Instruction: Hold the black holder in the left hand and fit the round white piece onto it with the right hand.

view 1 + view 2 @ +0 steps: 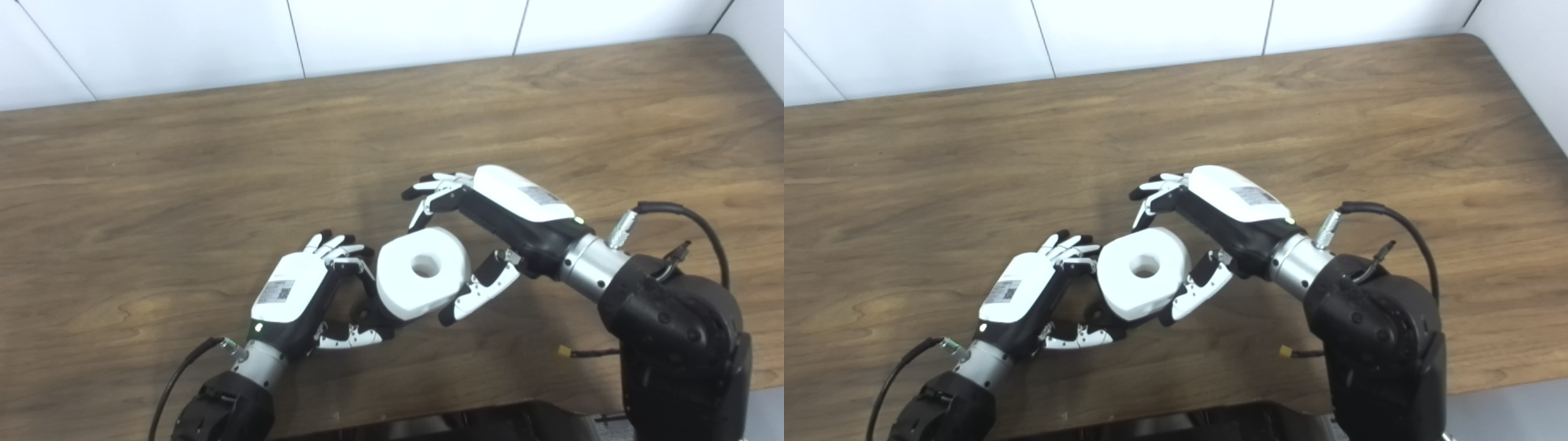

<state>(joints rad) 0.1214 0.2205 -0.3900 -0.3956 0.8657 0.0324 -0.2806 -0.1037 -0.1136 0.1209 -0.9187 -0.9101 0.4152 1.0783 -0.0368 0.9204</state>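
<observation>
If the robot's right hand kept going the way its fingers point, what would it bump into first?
The right hand points toward the left hand, and the round white piece sits between its fingers and thumb. Probably it would push that piece against the black holder the left hand grips, though depth is unclear.

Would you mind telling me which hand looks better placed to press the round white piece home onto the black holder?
Right. The right hand brackets the round white piece, fingers above, thumb below; the left hand is occupied gripping the black holder.
</observation>
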